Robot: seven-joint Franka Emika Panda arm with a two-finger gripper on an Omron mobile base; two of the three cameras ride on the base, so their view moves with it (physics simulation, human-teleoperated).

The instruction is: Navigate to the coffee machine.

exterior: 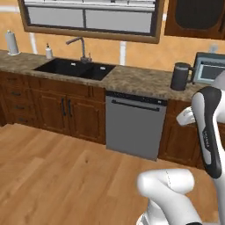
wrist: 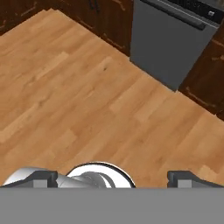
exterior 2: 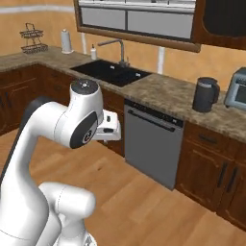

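Navigation is the step in hand: the arm is tucked, its gripper (wrist: pixel 111 177) aimed at bare wooden floor, jaws apart and empty. No coffee machine is identifiable; on the tabletop's right end stand a dark kettle (exterior 2: pixel 205 94) and a toaster (exterior 2: pixel 236 89) (partly cut off).

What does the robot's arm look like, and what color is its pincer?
The arm is made of smooth, rounded white tubes with a dark grey band on one link, and one round joint cap is dark grey. Small light lettering runs along the dark band. The pincer has two small dark grey, blocky fingertips.
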